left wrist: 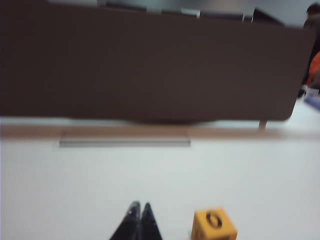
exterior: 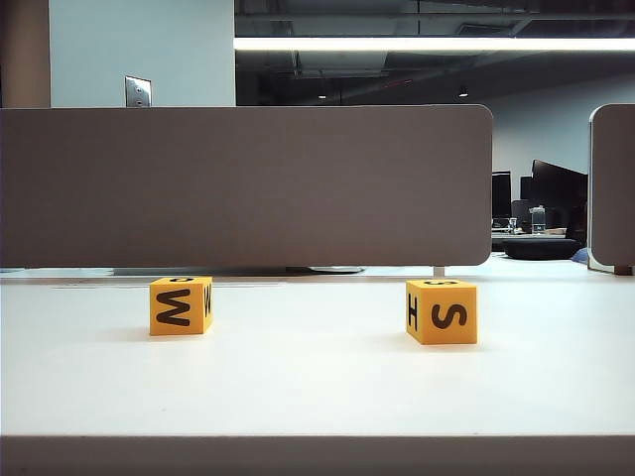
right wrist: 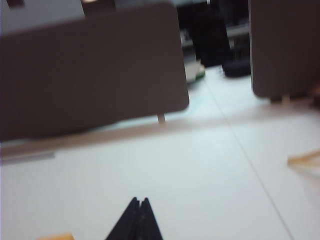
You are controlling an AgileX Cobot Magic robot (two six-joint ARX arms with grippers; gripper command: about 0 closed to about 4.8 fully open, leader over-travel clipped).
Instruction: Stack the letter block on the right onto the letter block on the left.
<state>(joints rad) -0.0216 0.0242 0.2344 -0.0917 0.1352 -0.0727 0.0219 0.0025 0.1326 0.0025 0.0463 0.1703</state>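
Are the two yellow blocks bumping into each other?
Apart. The exterior view shows bare table between the M block and the S block.

We see the exterior view sharp and evenly lit by a long white ceiling light strip [exterior: 437,45], with soft shadows beneath two yellow cubes. Both wrist views look blurred and dimmer.

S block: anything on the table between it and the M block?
Nothing visible. Bare table separates the S block from the M block. Left gripper and right gripper are shut, held back from both.
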